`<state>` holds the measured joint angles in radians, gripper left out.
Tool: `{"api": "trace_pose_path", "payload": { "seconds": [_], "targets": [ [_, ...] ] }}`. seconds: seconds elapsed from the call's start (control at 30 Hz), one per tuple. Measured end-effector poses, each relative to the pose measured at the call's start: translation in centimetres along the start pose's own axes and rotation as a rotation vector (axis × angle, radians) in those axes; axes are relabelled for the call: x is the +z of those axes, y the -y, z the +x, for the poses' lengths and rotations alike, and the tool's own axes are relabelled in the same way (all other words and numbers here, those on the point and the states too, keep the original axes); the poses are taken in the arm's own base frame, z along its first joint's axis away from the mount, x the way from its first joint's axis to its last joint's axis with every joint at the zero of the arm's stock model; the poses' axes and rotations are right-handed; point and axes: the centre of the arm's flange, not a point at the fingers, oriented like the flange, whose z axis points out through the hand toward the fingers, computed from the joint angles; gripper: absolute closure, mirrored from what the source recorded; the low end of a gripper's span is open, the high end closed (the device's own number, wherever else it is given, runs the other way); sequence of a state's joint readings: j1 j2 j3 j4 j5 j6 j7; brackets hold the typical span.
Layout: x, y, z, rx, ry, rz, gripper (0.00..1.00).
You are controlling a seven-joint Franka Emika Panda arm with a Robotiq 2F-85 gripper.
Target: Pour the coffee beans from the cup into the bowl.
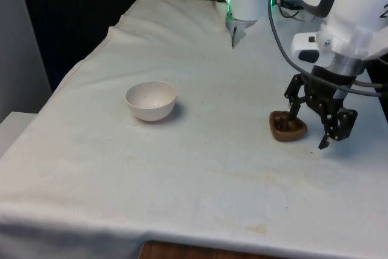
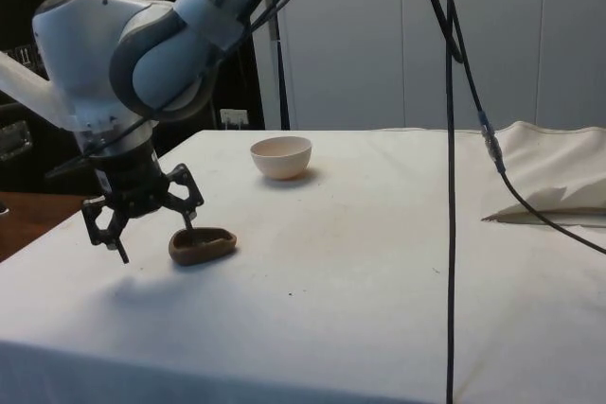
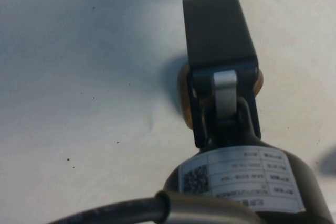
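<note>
A low brown cup (image 1: 288, 128) stands on the white cloth at the front view's right. Its inside looks dark, and I cannot make out single beans. My gripper (image 1: 307, 136) hangs over the cup's rim, tilted and open. One finger reaches down into the cup and the other stands outside it, on the side away from the bowl. The side view shows the same straddle, gripper (image 2: 158, 245) over cup (image 2: 202, 246). From the wrist, a black finger (image 3: 218, 30) covers most of the cup (image 3: 183, 93). The empty white bowl (image 1: 151, 100) sits well off towards the front view's left.
A folded ridge of cloth (image 1: 236, 34) rises near the robot's base at the far end. Black cables (image 2: 449, 186) hang down through the side view. The table's front edge (image 1: 182, 241) lies below the bowl and cup.
</note>
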<state>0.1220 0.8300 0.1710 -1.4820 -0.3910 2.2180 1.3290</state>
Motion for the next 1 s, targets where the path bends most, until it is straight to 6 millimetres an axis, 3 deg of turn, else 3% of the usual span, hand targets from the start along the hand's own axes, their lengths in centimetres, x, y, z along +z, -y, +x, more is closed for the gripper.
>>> {"api": "trace_pose_path", "payload": {
  "seconds": [1.0],
  "targets": [
    [0.9,0.2,1.0,0.019,0.004,0.004,0.00]
  ]
}}
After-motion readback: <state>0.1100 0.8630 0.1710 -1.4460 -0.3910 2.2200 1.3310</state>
